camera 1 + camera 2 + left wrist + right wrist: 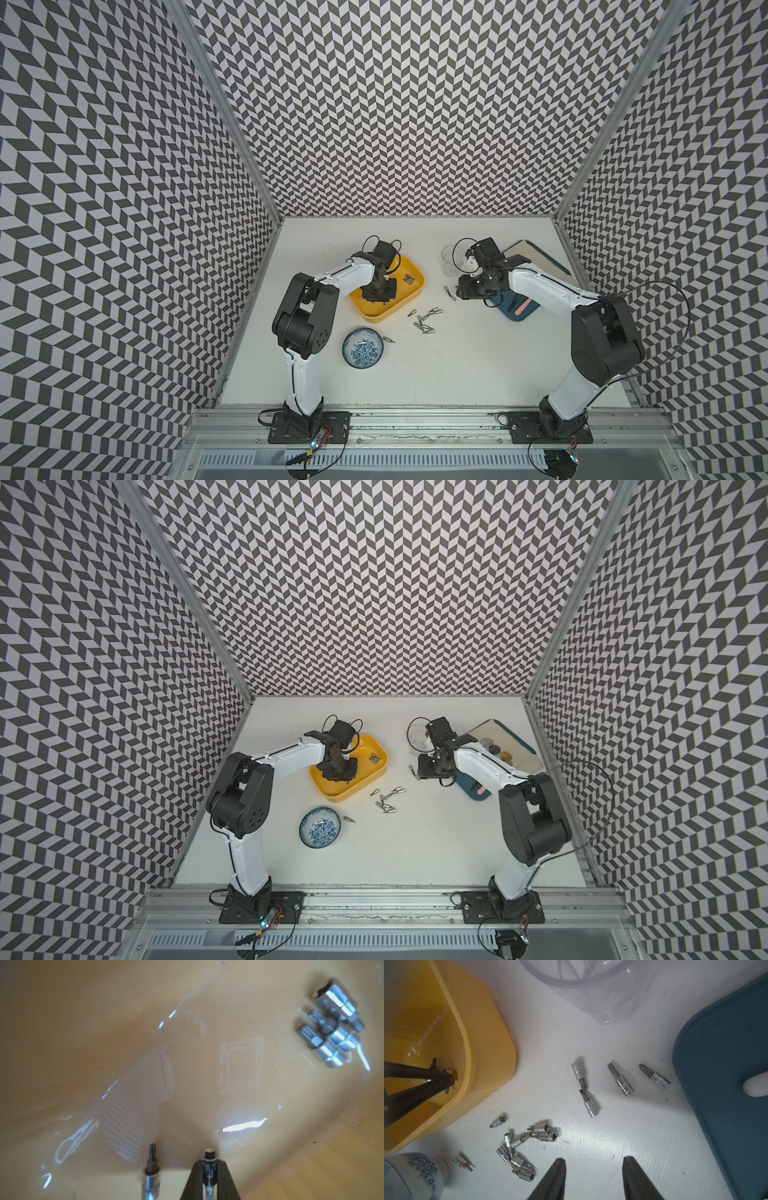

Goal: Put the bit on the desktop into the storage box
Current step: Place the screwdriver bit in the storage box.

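Left pincer (209, 1162) pinches bit (208, 1154) inside storage box (374, 313); right pincer (593, 1159) spread. Loose bits (426, 320) at box's 4 o'clock: likely light, slick steel; grip across socket barrel.

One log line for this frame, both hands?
left hand: shut on bit, inside storage box | right hand: open, empty, above desktop | loose bits: on desktop, unstowed
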Controlling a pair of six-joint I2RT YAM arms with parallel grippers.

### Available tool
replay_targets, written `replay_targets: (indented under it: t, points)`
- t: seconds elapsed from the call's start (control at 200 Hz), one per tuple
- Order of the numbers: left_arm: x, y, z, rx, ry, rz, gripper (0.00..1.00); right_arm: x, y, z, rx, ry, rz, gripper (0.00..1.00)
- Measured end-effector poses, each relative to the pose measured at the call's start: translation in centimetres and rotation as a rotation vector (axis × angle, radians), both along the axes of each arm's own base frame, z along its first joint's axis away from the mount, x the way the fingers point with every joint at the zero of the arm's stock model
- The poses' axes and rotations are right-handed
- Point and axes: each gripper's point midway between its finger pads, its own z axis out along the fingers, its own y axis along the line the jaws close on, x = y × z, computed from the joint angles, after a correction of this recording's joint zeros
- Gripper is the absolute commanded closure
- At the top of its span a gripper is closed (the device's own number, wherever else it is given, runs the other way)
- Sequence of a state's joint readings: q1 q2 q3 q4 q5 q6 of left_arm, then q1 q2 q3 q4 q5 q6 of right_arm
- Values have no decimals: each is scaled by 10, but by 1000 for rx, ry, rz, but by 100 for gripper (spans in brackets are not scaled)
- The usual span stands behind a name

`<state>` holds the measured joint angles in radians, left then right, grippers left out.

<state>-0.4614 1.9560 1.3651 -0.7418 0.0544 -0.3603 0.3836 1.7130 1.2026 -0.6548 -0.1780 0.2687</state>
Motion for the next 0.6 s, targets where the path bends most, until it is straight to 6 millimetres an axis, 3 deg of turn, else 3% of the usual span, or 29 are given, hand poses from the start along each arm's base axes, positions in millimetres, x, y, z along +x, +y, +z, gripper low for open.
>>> replay_targets:
  t: [0.175, 0.451, 0.601]
  points:
    - [1, -3, 2, 1, -9, 1, 71, 11, 0, -10, -23, -20, 10, 52]
    - [2, -3, 4, 5, -15, 11, 71, 26, -4, -13, -69, -89, 33, 53]
    - [4, -2, 15, 1, -43, 14, 70, 36, -3, -15, -86, -115, 49, 58]
